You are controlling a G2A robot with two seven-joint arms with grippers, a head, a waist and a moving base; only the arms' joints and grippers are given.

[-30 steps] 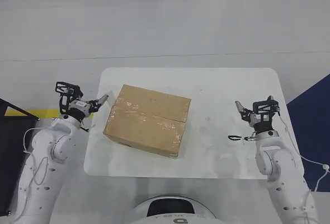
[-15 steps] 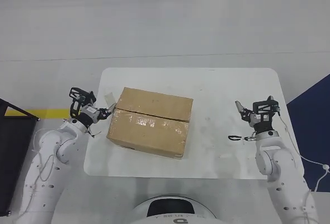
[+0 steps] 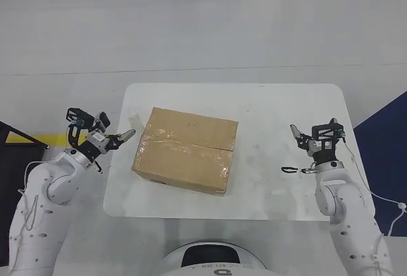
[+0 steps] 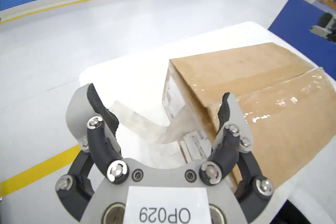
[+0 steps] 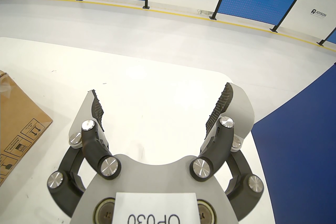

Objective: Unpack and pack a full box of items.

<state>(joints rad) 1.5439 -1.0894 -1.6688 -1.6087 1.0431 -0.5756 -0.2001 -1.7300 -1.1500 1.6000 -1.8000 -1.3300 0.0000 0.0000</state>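
Box: a closed cardboard box (image 3: 185, 150) is set on the white bench (image 3: 279, 117), toward the robot's left and slightly askew to the bench edges; the top flaps are almost shut, but the clear tape along the seam has come loose (image 4: 275, 101)
Loose strip: a length of clear tape (image 4: 136, 118) is seen peeled away from the box's left end, curling out over the bench; its far end appears to be joined to the box
Left end effector (image 4: 158, 93): released, with the jaws spread wide and nothing gripped; it is held just beside the box's left end, with the loose strip lying in the gap between the fingers
Right end effector (image 5: 160, 89): released as well, with nothing between the jaws; it is held over the right side of the bench, well apart from the box
Stage: unpacking is judged barely begun, since no flap has been folded open
Risk, missed grip: the strip is thin, limp and clear, so the jaws could be closed on air or on the cardboard corner instead
Risk, dragged box: the box is braced by nothing, so a sideways pull on the tape could slide or spin it toward the bench edge
Risk, torn tape: the strip could be snapped or stuck to a finger pad, and some tape would be left on the box
Risk, crushed corner: the flap edge could be bent if a finger is driven into it
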